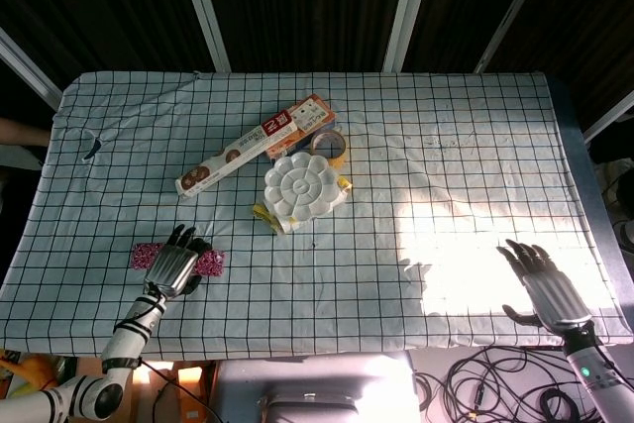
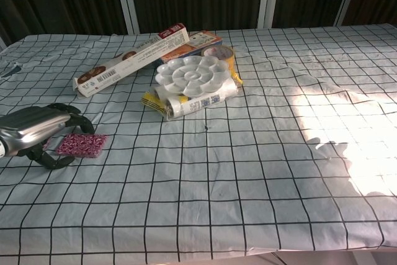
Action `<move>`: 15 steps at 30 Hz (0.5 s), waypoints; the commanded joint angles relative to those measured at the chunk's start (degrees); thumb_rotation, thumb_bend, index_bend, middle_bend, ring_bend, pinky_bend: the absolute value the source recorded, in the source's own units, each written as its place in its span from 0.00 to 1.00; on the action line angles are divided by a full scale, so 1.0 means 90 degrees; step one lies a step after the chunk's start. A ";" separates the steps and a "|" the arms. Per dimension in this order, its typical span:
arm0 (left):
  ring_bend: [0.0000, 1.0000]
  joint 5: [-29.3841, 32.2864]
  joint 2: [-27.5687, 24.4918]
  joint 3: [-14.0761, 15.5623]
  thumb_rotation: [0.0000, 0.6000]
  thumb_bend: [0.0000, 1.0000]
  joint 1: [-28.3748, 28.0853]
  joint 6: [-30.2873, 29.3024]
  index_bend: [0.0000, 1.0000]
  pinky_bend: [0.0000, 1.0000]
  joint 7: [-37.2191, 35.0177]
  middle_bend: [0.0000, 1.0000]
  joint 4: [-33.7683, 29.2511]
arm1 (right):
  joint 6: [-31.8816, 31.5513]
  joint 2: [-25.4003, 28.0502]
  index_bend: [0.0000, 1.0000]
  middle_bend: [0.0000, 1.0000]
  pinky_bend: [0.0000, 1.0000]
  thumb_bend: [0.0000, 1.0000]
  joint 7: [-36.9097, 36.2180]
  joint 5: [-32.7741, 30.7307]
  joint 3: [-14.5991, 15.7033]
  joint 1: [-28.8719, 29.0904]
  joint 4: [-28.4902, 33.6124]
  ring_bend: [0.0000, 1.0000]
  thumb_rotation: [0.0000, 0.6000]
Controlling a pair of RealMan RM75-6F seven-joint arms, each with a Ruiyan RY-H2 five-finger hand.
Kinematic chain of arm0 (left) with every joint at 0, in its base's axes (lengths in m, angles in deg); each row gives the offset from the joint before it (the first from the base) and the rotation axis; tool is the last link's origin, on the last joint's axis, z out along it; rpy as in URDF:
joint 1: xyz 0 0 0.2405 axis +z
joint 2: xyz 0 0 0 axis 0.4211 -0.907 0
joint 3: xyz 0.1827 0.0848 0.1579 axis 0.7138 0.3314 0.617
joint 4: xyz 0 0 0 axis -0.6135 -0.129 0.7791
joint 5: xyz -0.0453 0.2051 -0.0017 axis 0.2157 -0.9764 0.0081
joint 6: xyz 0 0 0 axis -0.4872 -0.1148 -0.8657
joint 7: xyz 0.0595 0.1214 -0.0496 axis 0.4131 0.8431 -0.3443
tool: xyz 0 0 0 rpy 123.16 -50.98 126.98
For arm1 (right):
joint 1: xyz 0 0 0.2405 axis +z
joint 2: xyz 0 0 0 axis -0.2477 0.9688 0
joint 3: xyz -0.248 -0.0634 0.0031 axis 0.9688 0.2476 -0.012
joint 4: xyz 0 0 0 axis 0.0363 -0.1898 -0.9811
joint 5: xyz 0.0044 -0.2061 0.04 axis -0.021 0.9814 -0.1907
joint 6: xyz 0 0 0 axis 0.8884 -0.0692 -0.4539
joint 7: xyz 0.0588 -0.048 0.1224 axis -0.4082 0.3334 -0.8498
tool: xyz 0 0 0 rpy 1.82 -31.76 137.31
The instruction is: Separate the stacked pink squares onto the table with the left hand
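Note:
Two pink glittery squares lie flat on the checked cloth near the front left. In the head view one square (image 1: 145, 256) shows left of my left hand (image 1: 174, 263) and the other square (image 1: 211, 263) shows right of it. The chest view shows the right-hand square (image 2: 82, 144) in full; my left hand (image 2: 38, 131) hides the other. That hand hovers low between them, fingers bent down toward the cloth, thumb (image 2: 53, 161) beside the square's near corner, holding nothing. My right hand (image 1: 540, 282) hovers open, palm down, at the front right, far from the squares.
A long foil box (image 1: 255, 145), a tape roll (image 1: 331, 145) and a white flower-shaped palette (image 1: 299, 185) on a white-and-yellow pack sit mid-table, behind the squares. Strong sunlight falls on the cloth at the right (image 1: 466, 255). The table's front edge (image 1: 297, 349) runs close behind my left wrist.

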State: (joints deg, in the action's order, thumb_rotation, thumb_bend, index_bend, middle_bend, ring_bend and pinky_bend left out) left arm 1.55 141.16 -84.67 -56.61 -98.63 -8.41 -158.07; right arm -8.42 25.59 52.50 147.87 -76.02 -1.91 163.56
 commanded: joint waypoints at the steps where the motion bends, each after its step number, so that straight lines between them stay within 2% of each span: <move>1: 0.08 0.0008 0.0008 0.0003 1.00 0.31 -0.0004 0.0009 0.29 0.00 0.0008 0.35 0.0006 | -0.0003 0.0001 0.00 0.00 0.00 0.19 0.0005 0.0000 -0.0002 -0.0001 0.0003 0.00 1.00; 7: 0.11 -0.0044 0.0009 0.0006 1.00 0.32 -0.0016 -0.0027 0.29 0.00 0.0018 0.38 -0.0010 | -0.0001 -0.0007 0.00 0.00 0.00 0.19 0.0002 -0.0012 -0.0008 -0.0002 -0.0010 0.00 1.00; 15: 0.21 -0.0156 0.0012 0.0021 1.00 0.31 0.0002 -0.0124 0.42 0.00 -0.0015 0.57 0.0027 | -0.0011 -0.0005 0.00 0.00 0.00 0.19 -0.0015 0.0001 -0.0004 -0.0007 -0.0024 0.00 1.00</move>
State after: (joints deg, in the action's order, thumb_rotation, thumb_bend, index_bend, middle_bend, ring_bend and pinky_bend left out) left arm 0.18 141.28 -84.49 -56.61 -99.72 -8.52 -157.85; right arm -8.51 25.54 52.36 147.88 -76.06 -1.97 163.34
